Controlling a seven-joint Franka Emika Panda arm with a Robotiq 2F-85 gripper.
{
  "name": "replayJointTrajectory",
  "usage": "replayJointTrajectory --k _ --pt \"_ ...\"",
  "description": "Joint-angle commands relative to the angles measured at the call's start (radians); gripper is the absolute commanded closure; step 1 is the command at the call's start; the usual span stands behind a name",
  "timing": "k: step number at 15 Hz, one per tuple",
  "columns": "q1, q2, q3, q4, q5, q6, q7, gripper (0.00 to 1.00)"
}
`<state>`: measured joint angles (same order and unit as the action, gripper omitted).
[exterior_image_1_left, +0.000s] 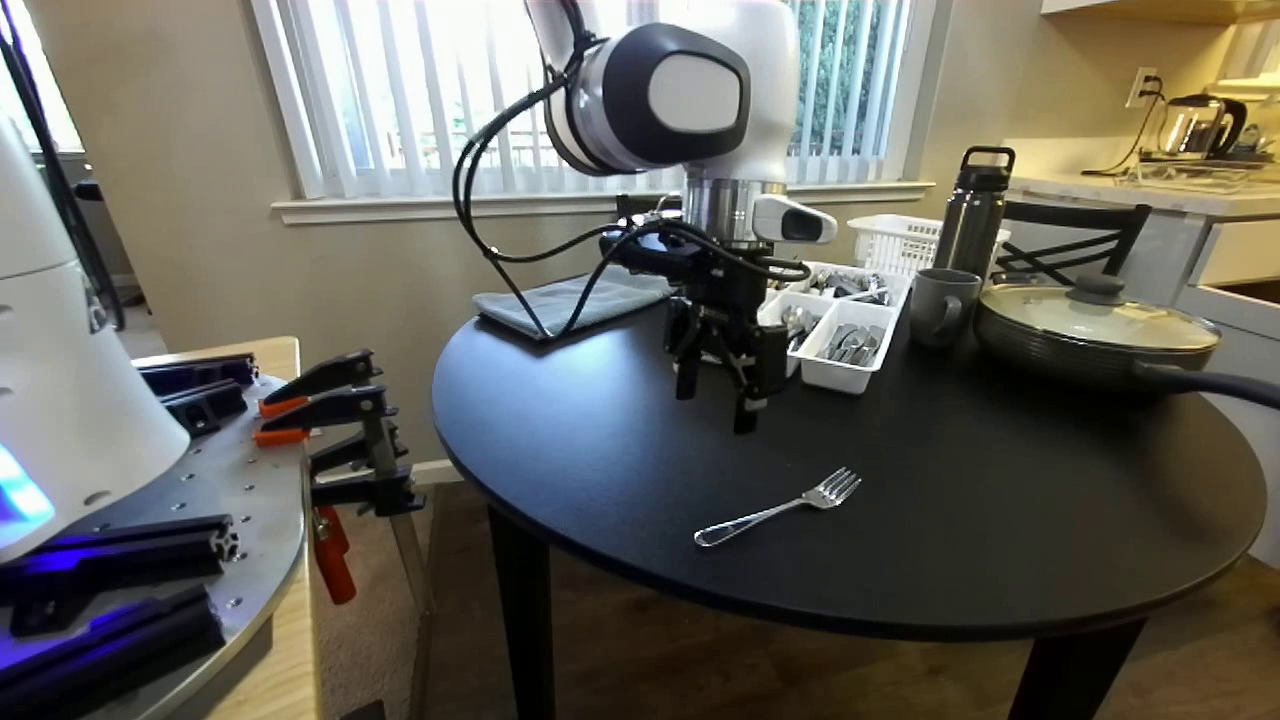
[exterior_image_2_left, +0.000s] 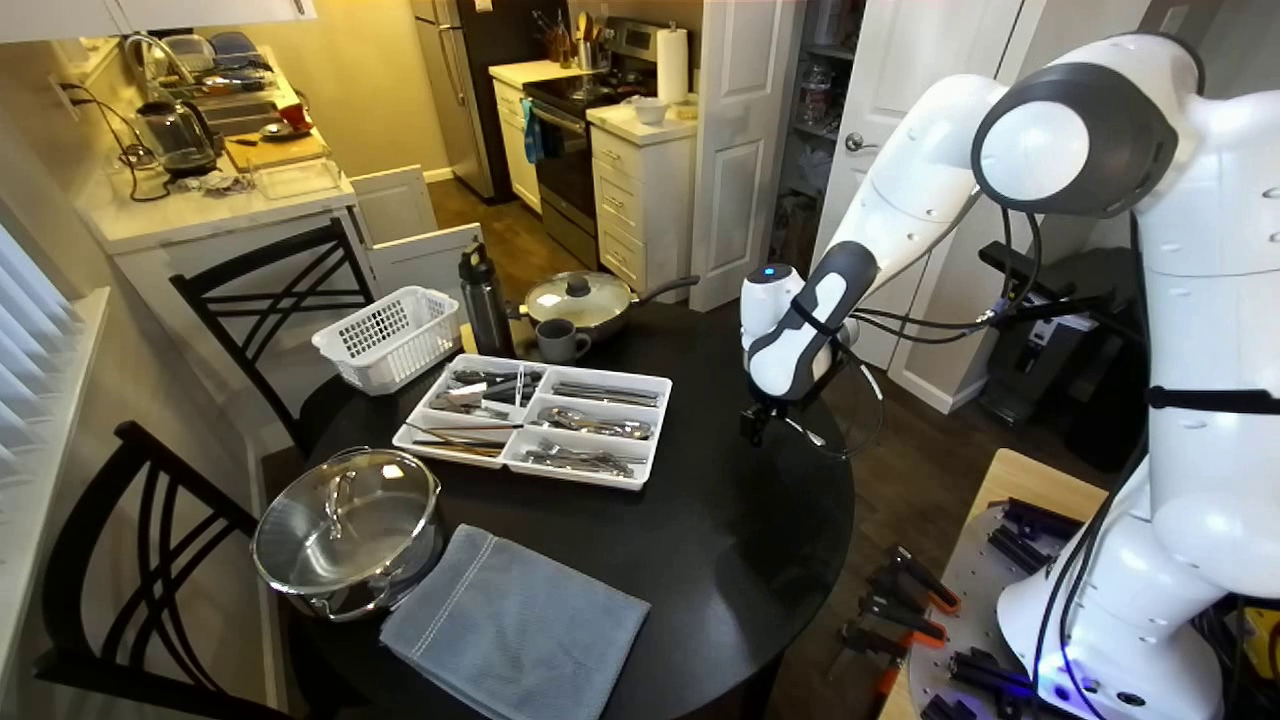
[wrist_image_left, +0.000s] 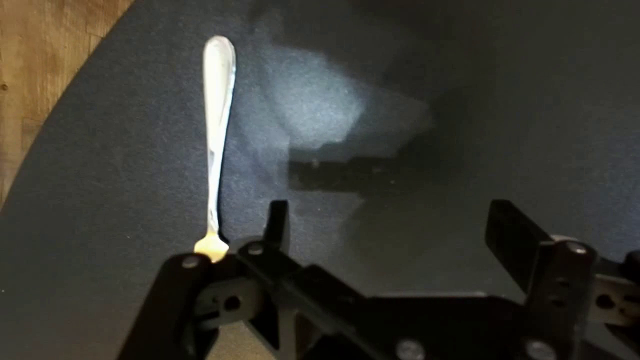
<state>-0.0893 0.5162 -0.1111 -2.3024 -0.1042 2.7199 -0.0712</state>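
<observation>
My gripper (exterior_image_1_left: 715, 403) hangs over the dark round table (exterior_image_1_left: 600, 440), pointing down. In the wrist view the gripper (wrist_image_left: 389, 204) is open, its fingers wide apart, and only bare tabletop shows between them. Nearest to it is a silver fork (exterior_image_1_left: 830, 490), lying flat close to the table's rim. The wrist view has the fork (wrist_image_left: 217, 100) left of the jaws; its tines are hidden behind the left finger's linkage. No contact with the fork is visible. In an exterior view the arm mostly covers the gripper (exterior_image_2_left: 755, 425), and only one end of the fork (exterior_image_2_left: 808, 434) shows.
A white cutlery tray (exterior_image_1_left: 835, 376) with sorted utensils stands behind the gripper. Around it are a grey mug (exterior_image_2_left: 558, 342), a lidded pan (exterior_image_2_left: 590, 302), a steel bottle (exterior_image_2_left: 486, 310) and a white basket (exterior_image_2_left: 395, 345). A lidded pot (exterior_image_2_left: 345, 530) and a folded grey cloth (exterior_image_2_left: 520, 620) also occupy the table.
</observation>
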Motion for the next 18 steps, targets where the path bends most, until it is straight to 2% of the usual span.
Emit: replayJointTrajectory --k 1,4,9,15,18 --pt "-0.042 0.037 0.000 0.015 -0.021 0.054 -0.073 0.00" --pt "-0.083 0.086 0.025 0.060 -0.015 0.113 -0.142 0.00" --pt "-0.174 0.161 0.074 0.131 0.011 0.096 -0.214 0.00" --pt "-0.155 0.139 -0.015 0.072 -0.012 0.087 -0.146 0.00" --pt "-0.172 0.142 -0.004 0.069 0.000 0.091 -0.156 0.00"
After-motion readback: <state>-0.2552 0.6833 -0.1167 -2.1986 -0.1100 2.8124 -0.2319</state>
